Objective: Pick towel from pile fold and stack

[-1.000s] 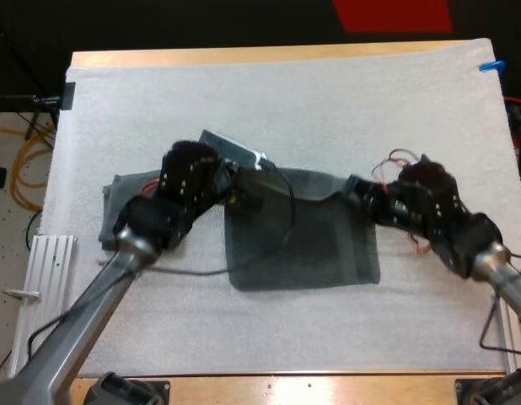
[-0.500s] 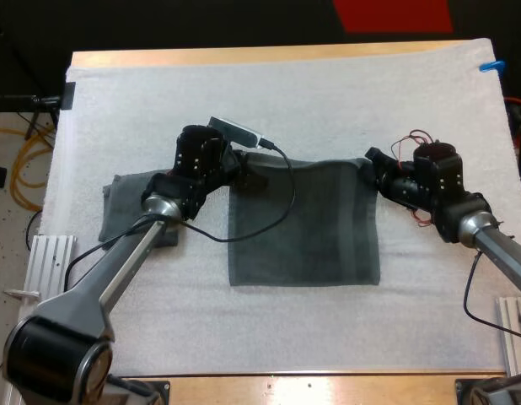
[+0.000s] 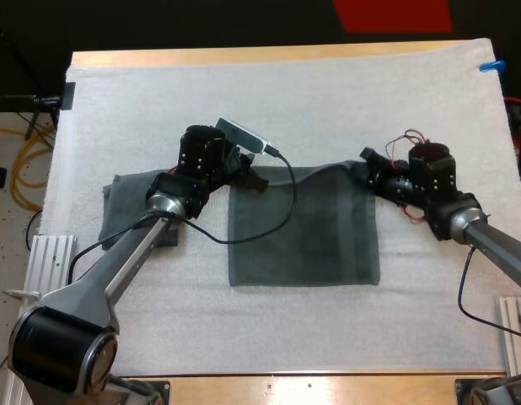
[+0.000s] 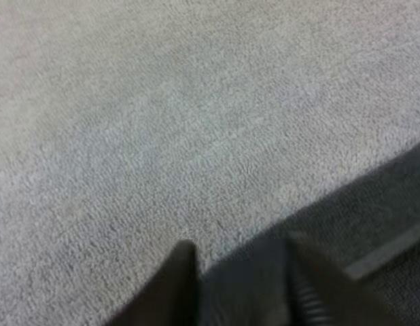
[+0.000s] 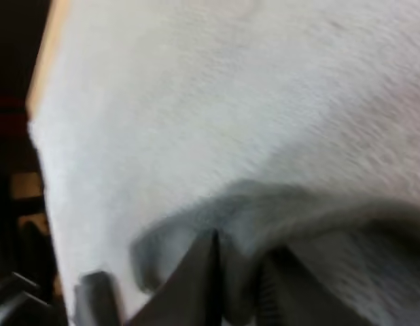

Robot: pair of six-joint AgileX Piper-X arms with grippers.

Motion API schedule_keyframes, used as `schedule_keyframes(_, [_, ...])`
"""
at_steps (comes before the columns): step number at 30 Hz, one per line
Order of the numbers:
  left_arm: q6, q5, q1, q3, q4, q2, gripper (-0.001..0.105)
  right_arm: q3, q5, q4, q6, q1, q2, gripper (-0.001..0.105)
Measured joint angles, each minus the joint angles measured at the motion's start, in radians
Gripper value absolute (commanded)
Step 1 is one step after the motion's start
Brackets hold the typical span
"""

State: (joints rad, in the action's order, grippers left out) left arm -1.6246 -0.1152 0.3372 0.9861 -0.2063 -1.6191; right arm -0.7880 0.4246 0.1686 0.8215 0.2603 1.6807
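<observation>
High view: towel (image 3: 304, 228) lies flat, right gripper (image 3: 366, 167) pinching a far corner. Its far edge, straight a moment earlier, now sags.

The right gripper (image 5: 242, 268) pinches the bunched edge of the grey towel (image 5: 332, 224) between its black fingers (image 5: 196, 282), over the white mat (image 5: 196, 95); the wooden table (image 5: 50, 47) lies beyond.

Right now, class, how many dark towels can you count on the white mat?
2. One spread towel lies mid-mat, its far right corner gripped by the right jaws. One folded towel lies partly under the left arm; it may hide more.
</observation>
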Motion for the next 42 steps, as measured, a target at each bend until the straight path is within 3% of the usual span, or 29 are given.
schedule_keyframes(2, [0.002,0.002,0.000,0.011,0.000,0.000,0.046,-0.015,0.007,0.029,-0.006,-0.013,0.000,0.048])
schedule_keyframes(5, [0.004,0.005,0.000,0.057,-0.027,0.004,0.046,-0.057,0.036,0.070,-0.006,-0.043,0.000,0.061])
schedule_keyframes(9, [0.022,0.007,0.000,0.113,-0.095,0.057,0.046,-0.112,0.084,0.083,0.043,-0.071,-0.008,0.062])
schedule_keyframes(15, [0.068,0.064,0.000,0.124,-0.160,0.235,0.046,-0.125,0.104,0.005,0.162,-0.074,-0.124,0.062])
schedule_keyframes(24, [0.080,0.073,0.000,0.124,-0.419,0.502,0.047,-0.126,0.027,-0.442,0.524,-0.071,-0.435,0.062])
schedule_keyframes(28, [0.060,0.060,0.000,0.124,-0.557,0.601,0.063,-0.126,-0.037,-0.669,0.636,-0.071,-0.578,0.062])
schedule_keyframes(31, [0.010,0.027,0.000,0.124,-0.664,0.669,0.072,-0.126,-0.076,-0.821,0.674,-0.071,-0.668,0.062])
schedule_keyframes(37, [-0.097,-0.010,0.000,0.119,-0.854,0.765,0.072,-0.126,-0.109,-1.069,0.689,-0.071,-0.794,0.062])
schedule_keyframes(42, [-0.187,-0.063,0.000,0.032,-0.888,0.853,0.072,-0.101,-0.109,-1.193,0.689,-0.071,-0.820,0.062])
